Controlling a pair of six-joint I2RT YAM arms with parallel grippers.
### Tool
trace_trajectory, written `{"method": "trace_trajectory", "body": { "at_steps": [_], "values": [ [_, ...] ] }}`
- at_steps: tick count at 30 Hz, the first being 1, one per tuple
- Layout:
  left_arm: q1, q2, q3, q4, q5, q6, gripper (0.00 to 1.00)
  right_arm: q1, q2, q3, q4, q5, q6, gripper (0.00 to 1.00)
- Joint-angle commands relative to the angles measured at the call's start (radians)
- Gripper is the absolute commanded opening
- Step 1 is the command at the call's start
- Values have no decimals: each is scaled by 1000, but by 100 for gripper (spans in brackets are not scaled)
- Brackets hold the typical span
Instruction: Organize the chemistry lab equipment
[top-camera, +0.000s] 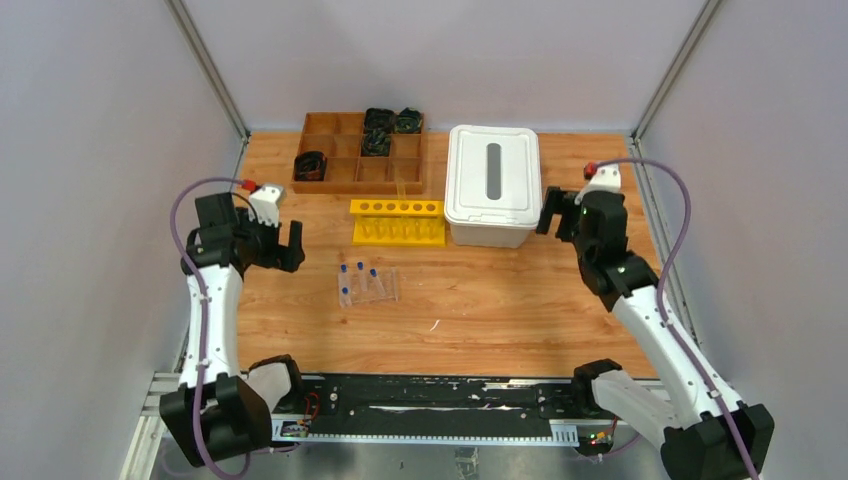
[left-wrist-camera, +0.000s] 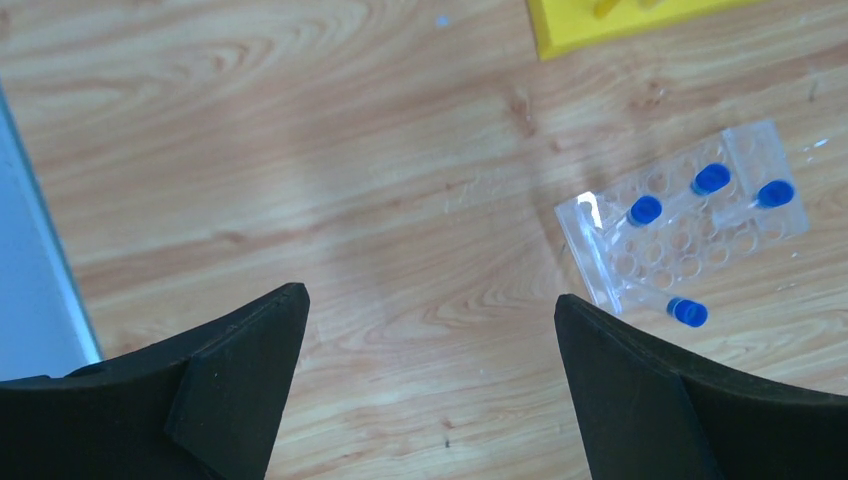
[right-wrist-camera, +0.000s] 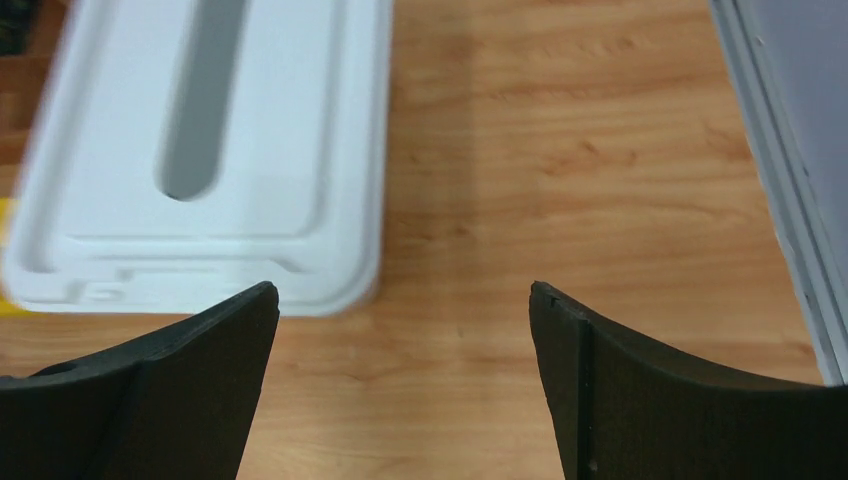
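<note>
- Lying right of wide-open, empty left gripper (top-camera: 283, 245): small clear blue-capped tubes (top-camera: 360, 272), centre frame, nearer this arm.
- Gaping empty beside white lidded plastic box (right-wrist-camera: 300, 120): right gripper (right-wrist-camera: 403, 290).

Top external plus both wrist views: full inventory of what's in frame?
wooden tray: one, brown, back left
black coiled items: about four, black, in the tray's compartments
yellow rack: one, yellow, back centre
white lidded bin: one, white, right of yellow rack
clear rack: one, clear, table centre
blue-capped tubes: four, clear, on or against clear rack
table: one, light wood
left fingers: two, black, open, empty, left of clear rack
right fingers: two, black, open, empty, right of bin
</note>
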Motion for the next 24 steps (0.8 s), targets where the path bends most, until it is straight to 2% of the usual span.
{"method": "trace_trajectory", "body": {
  "at_steps": [1, 7, 15, 21, 24],
  "values": [
    [5, -130, -202, 294, -24, -71, 100, 0, -106, -226, 165, 329, -40, 98],
    [5, -137, -359, 550, -6, -149, 100, -1, -54, -355, 192, 496, -5, 99],
    [3, 25, -544, 1074, 75, -334, 100, -46, 152, -444, 437, 626, 39, 100],
    [-6, 227, -560, 1337, 26, -432, 100, -94, 273, -453, 619, 623, -72, 100],
    [-19, 287, -564, 1438, 10, -471, 100, -115, 302, -492, 777, 612, -169, 100]
  ]
}}
